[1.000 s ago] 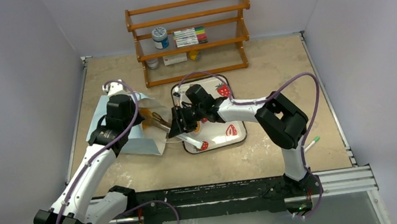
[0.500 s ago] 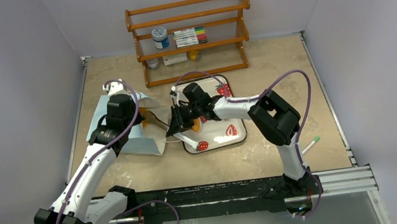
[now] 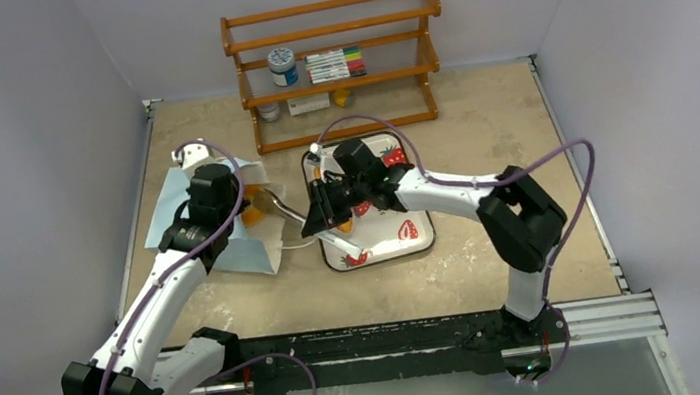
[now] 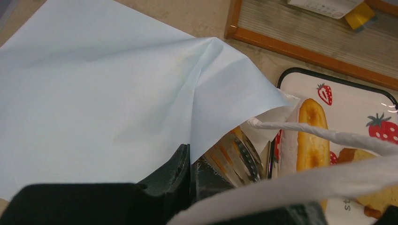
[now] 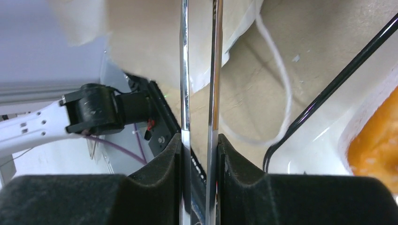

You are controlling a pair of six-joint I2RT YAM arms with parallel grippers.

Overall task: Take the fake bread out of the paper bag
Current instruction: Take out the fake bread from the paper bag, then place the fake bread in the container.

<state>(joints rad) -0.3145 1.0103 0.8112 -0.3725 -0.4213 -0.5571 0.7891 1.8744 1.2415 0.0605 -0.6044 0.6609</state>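
one paper bag [image 4: 103, 93], its mouth edge pinched between the closed fingers of the left gripper [image 4: 190, 163]. one pair of metal tongs [image 5: 184, 70] clamped in the right gripper [image 5: 199, 140], tips ahead at the bag mouth. two fake bread pieces, a long loaf [image 4: 312, 136] and an orange-brown piece [image 4: 368, 199], lie on one tray [image 4: 347, 93] beyond the left fingers. compared with half a second earlier, the right elbow has swung outward.

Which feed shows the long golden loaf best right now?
Left wrist: the long golden loaf lies plainly on the tray, one cord handle crossing it. In top external the right gripper, holding tongs, covers most of it. Right wrist shows only an unidentifiable orange blur.
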